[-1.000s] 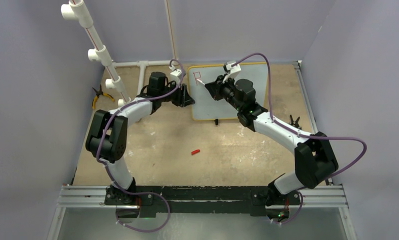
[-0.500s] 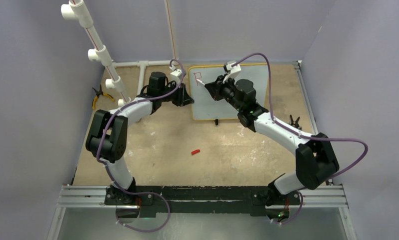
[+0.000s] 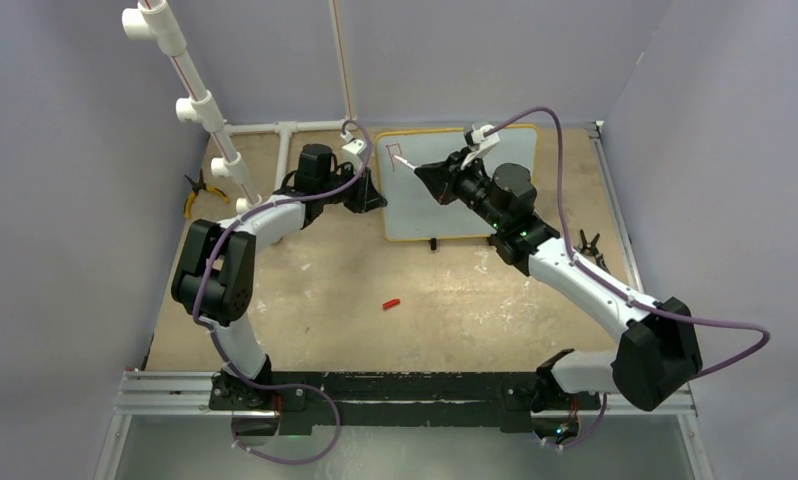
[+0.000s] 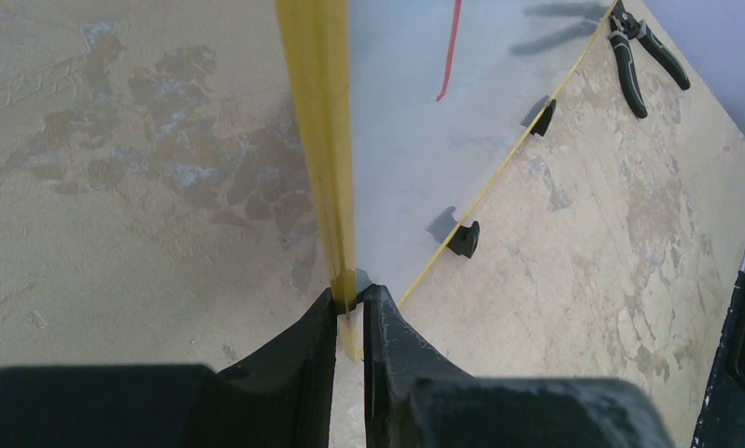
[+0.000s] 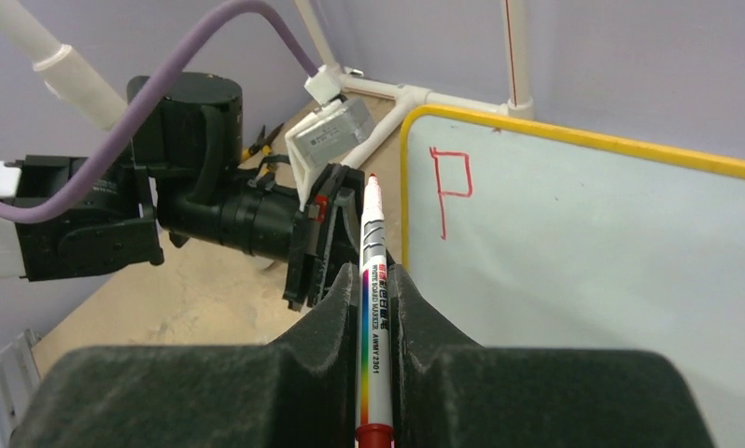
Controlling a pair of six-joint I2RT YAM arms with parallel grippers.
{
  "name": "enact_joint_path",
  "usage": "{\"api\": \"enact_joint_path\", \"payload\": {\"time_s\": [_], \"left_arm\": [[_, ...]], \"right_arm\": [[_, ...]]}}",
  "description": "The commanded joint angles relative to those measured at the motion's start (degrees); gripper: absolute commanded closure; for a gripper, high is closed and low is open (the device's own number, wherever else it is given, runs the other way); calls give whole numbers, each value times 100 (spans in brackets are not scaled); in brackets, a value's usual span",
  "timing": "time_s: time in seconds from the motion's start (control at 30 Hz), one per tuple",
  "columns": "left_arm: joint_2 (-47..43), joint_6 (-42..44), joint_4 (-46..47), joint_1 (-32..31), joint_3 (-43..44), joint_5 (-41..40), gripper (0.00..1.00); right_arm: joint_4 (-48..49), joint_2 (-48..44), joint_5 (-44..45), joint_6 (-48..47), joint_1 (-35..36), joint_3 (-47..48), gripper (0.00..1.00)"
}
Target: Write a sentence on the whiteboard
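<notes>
The whiteboard (image 3: 445,215), white with a yellow frame, lies at the back of the table. A red letter "P" (image 3: 395,157) in its upper left corner is all that shows of the sentence. My left gripper (image 3: 379,196) is shut on the board's left edge, its jaws pinching the yellow frame (image 4: 319,140) near a corner. My right gripper (image 3: 433,172) is shut on a whiteboard marker (image 5: 373,271). The marker's red tip points at the board's upper left corner, beside the red "P" (image 5: 451,182). I cannot tell whether the tip touches the board.
A red marker cap (image 3: 391,303) lies mid-table. Yellow-handled pliers (image 3: 197,195) lie at the left, beside a white PVC pipe stand (image 3: 200,100). Black pliers (image 3: 587,242) lie right of the board. Walls close in on three sides.
My right arm's elbow has swung right and toward the near edge, and its gripper has shifted slightly right over the board. The left arm has stayed at the board's edge.
</notes>
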Motion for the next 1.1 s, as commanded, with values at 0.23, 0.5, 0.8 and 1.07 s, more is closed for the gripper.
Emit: {"api": "enact_joint_path", "payload": {"time_s": [0.23,0.5,0.8,1.07], "left_arm": [[0,281,-71,-46,144,-230,100],[5,317,-95,-58,149,-257,100],[-30,352,-117,-59,161,-290,100],[-55,379,-134,-59,161,-285,100]], "right_arm": [[111,150,-79,-185,-196,-37,100],[281,388,202,-138,-191,-22,100],[303,694,444,-82,-215,112,100],[371,853,541,-70,-224,204,100]]}}
